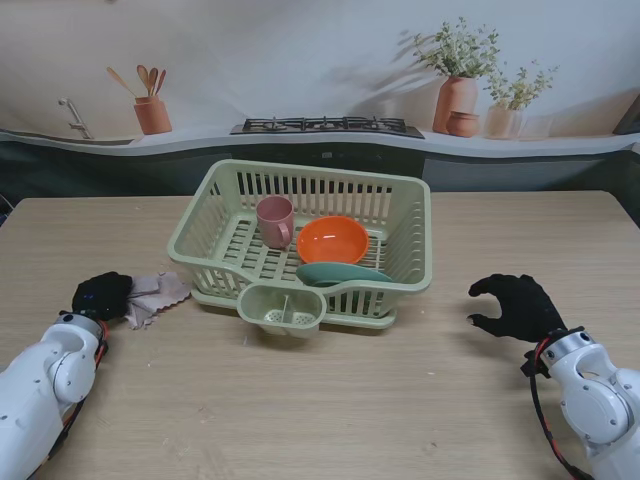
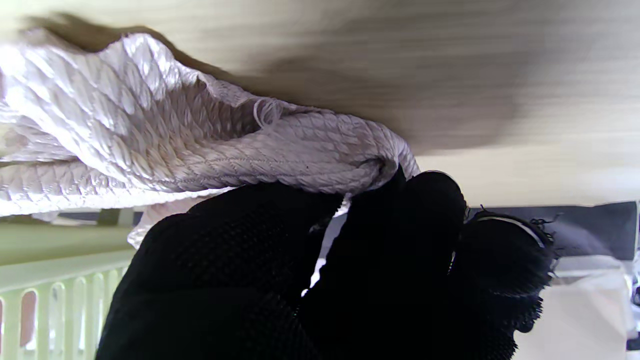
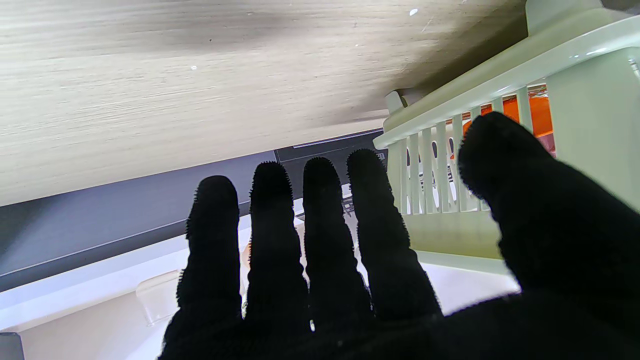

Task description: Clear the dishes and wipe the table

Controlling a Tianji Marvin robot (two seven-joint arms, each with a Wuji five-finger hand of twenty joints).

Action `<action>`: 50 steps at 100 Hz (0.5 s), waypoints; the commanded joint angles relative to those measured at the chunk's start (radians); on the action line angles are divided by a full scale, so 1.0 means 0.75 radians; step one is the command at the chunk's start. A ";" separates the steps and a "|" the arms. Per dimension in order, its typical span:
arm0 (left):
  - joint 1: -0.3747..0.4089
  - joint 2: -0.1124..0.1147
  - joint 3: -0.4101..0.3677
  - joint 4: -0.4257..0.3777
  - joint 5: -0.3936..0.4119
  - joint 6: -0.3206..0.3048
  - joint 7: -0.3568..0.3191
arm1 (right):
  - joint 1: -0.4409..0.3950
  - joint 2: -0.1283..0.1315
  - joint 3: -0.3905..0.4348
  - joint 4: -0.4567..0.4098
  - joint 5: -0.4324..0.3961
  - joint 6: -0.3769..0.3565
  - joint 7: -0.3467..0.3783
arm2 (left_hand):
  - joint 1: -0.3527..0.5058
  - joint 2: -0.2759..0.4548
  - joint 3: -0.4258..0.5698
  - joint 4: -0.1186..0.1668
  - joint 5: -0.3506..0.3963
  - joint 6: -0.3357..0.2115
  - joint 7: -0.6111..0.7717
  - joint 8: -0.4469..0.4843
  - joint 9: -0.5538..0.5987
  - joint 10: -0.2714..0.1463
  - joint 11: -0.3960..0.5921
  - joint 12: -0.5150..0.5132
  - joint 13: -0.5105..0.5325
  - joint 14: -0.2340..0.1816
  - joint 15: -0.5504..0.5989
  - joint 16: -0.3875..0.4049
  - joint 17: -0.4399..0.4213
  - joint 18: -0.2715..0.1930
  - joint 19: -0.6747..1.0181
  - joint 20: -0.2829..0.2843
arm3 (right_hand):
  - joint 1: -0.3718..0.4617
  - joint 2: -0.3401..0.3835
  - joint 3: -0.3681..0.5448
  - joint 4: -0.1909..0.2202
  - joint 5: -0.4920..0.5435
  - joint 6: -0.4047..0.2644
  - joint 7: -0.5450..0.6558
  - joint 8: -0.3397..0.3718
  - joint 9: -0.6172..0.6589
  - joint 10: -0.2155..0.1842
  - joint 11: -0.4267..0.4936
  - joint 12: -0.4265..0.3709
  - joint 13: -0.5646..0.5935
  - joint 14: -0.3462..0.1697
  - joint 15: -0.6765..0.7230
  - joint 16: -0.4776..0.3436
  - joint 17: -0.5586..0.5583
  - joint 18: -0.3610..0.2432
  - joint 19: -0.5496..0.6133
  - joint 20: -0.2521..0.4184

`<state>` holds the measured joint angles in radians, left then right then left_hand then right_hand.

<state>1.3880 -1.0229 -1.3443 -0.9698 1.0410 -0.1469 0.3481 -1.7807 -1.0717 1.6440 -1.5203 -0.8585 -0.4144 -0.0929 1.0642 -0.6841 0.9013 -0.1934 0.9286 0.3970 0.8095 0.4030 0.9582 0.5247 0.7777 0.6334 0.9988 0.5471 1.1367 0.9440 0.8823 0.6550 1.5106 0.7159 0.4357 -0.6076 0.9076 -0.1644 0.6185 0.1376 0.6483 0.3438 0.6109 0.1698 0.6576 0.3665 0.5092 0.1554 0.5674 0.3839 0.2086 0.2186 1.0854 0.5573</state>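
Observation:
A pale green dish basket (image 1: 410, 215) stands mid-table and holds a pink cup (image 1: 275, 221), an orange bowl (image 1: 332, 240) and a teal plate (image 1: 335, 273). A pale pink cloth (image 1: 157, 295) lies on the table to the basket's left. My left hand (image 1: 101, 295), in a black glove, is shut on the cloth's near end; the left wrist view shows the cloth (image 2: 200, 145) bunched between the fingers (image 2: 400, 240). My right hand (image 1: 517, 306) hovers to the right of the basket, fingers (image 3: 320, 225) spread and holding nothing. The basket wall (image 3: 575, 120) shows beside its thumb.
The basket has a small cutlery cup (image 1: 283, 310) on its near side. Behind the table runs a counter with a stove (image 1: 327, 126), a utensil pot (image 1: 152, 113) and potted plants (image 1: 457, 85). Bare wooden table top (image 1: 320, 400) lies nearer to me.

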 commanded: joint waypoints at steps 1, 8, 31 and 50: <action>-0.040 -0.007 0.011 0.017 -0.005 -0.001 -0.003 | -0.002 0.001 -0.003 -0.005 -0.008 0.003 0.012 | 0.067 0.037 0.040 0.048 0.085 -0.124 0.020 -0.013 -0.007 0.050 -0.006 -0.009 -0.024 0.116 -0.003 -0.007 0.000 0.057 0.011 0.009 | -0.030 0.028 -0.003 0.043 0.022 -0.005 -0.010 0.002 -0.016 -0.001 -0.010 -0.008 -0.005 -0.005 -0.017 -0.003 -0.016 0.012 -0.021 -0.008; -0.084 -0.006 0.045 0.072 -0.014 -0.008 0.036 | -0.004 0.001 -0.003 -0.006 -0.010 0.007 0.011 | 0.067 0.040 0.039 0.046 0.078 -0.122 0.017 -0.017 -0.016 0.051 -0.009 -0.007 -0.039 0.109 -0.014 -0.017 -0.022 0.057 -0.014 -0.002 | -0.030 0.028 -0.004 0.043 0.023 -0.004 -0.010 0.002 -0.015 -0.001 -0.010 -0.008 -0.006 -0.005 -0.017 -0.004 -0.017 0.014 -0.021 -0.008; -0.075 -0.011 0.014 0.062 -0.026 -0.043 0.063 | -0.010 0.001 -0.001 -0.009 -0.013 0.007 0.012 | 0.074 0.064 -0.001 0.052 0.015 -0.160 -0.093 -0.084 -0.123 -0.042 -0.184 0.005 -0.268 0.107 -0.218 -0.156 -0.411 0.057 -0.279 0.063 | -0.030 0.027 -0.005 0.043 0.024 -0.005 -0.010 0.003 -0.014 -0.001 -0.010 -0.008 -0.005 -0.005 -0.018 -0.004 -0.017 0.016 -0.021 -0.008; 0.004 -0.012 -0.081 -0.037 -0.005 -0.077 0.023 | -0.013 0.000 0.001 -0.006 -0.011 0.003 0.007 | -0.082 0.037 0.047 0.041 -0.080 -0.156 -0.335 -0.091 -0.429 -0.091 -0.147 -0.166 -0.539 0.101 -0.409 -0.258 -0.758 0.057 -0.540 0.109 | -0.030 0.025 -0.006 0.043 0.023 -0.004 -0.011 0.003 -0.015 -0.001 -0.011 -0.008 -0.007 -0.005 -0.019 -0.004 -0.017 0.012 -0.022 -0.008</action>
<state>1.3818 -1.0340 -1.4040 -0.9889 1.0371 -0.1900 0.3810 -1.7831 -1.0717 1.6445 -1.5211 -0.8645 -0.4078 -0.0958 1.0221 -0.6587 0.8928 -0.1893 0.8989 0.2894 0.6048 0.3309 0.6897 0.4797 0.6478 0.5584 0.6477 0.5874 0.8560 0.7688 0.3786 0.6529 1.1578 0.7745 0.4357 -0.6076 0.9076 -0.1644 0.6185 0.1376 0.6483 0.3438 0.6109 0.1698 0.6576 0.3665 0.5092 0.1554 0.5674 0.3839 0.2086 0.2186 1.0854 0.5573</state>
